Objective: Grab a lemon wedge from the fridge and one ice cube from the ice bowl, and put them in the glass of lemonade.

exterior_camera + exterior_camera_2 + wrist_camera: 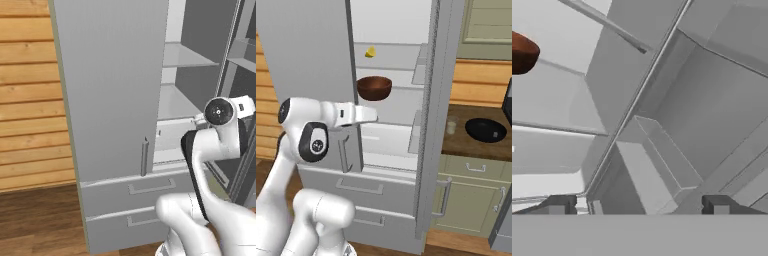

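so, going left to right in the right base view: the fridge (311, 60) stands with its left door shut and its right door swung open; the arm reaches into the open side, with the pincer (637, 205) at the level of the lower shelves; in the hand view its two dark tips stand wide apart with nothing between them, looking at bare shelf and the door's inner bins.

one lemon wedge (371, 52) sits on the upper shelf, well above the hand; one brown bowl (374, 87) rests on the shelf below it, between the wedge and the pincer; further right, past the open door, one glass of lemonade (451, 125) stands on the table (466, 145), near one black ice bowl (486, 129); whether ice lies in that bowl is too small to tell.

risks, as a judgement: the wedge is higher than where the hand now points, so the climb could knock the brown bowl or catch a shelf edge; the wedge is small, so wide jaws closing off-centre could flick it to the back of the shelf or off the front; the open door stands between fridge and glass, so carrying the wedge across could clip it; the glass is small and near the table's left end, easy to tip.
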